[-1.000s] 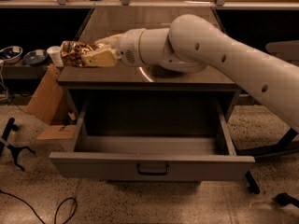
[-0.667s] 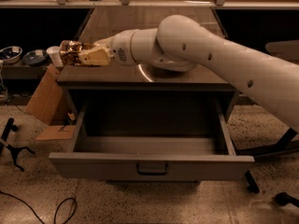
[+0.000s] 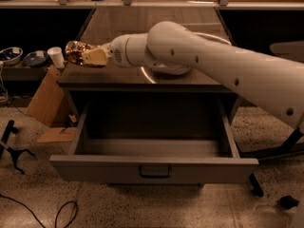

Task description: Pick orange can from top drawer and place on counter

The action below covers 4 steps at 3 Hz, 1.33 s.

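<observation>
My gripper (image 3: 81, 55) is at the left front corner of the counter (image 3: 142, 27), shut on the orange can (image 3: 74, 51). The can is shiny orange-gold and lies sideways between the tan fingers (image 3: 95, 57), just above the counter's left edge. The white arm reaches in from the right and covers the counter's middle and right. The top drawer (image 3: 154, 167) is pulled open below, with a flat grey front and a small dark handle (image 3: 155, 172). Its visible inside holds nothing.
A white paper cup (image 3: 56, 57) and two bowls (image 3: 12, 55) sit on a low dark shelf left of the cabinet. Cardboard (image 3: 45, 101) leans by the cabinet's left side. A cable (image 3: 64, 213) and a black stand (image 3: 12, 148) lie on the speckled floor.
The arm has moved slightly right, carrying the can a little away from the counter's left front corner. The drawer has not moved.
</observation>
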Available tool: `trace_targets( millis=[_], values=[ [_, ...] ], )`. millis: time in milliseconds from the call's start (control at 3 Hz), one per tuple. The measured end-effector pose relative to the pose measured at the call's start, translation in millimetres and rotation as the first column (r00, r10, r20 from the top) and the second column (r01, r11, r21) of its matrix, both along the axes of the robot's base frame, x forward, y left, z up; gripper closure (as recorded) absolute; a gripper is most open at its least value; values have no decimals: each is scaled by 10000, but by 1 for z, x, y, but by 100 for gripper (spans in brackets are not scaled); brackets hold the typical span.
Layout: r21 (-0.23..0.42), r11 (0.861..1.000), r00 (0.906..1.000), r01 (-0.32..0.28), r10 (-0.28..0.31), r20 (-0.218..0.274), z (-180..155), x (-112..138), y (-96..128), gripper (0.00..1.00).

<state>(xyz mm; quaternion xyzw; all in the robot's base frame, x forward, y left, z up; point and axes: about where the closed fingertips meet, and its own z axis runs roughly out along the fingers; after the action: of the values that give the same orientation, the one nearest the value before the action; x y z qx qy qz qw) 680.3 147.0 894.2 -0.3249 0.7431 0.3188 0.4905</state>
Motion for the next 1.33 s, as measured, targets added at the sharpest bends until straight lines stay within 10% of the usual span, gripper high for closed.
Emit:
trace_targets(
  millis=[667,1333],
  values=[
    [138,9954,9938,949,-940,-587,-14,15,-3,85],
    [130,9922,9892,1238,-1224,-805,-20,17,-6,38]
  ],
)
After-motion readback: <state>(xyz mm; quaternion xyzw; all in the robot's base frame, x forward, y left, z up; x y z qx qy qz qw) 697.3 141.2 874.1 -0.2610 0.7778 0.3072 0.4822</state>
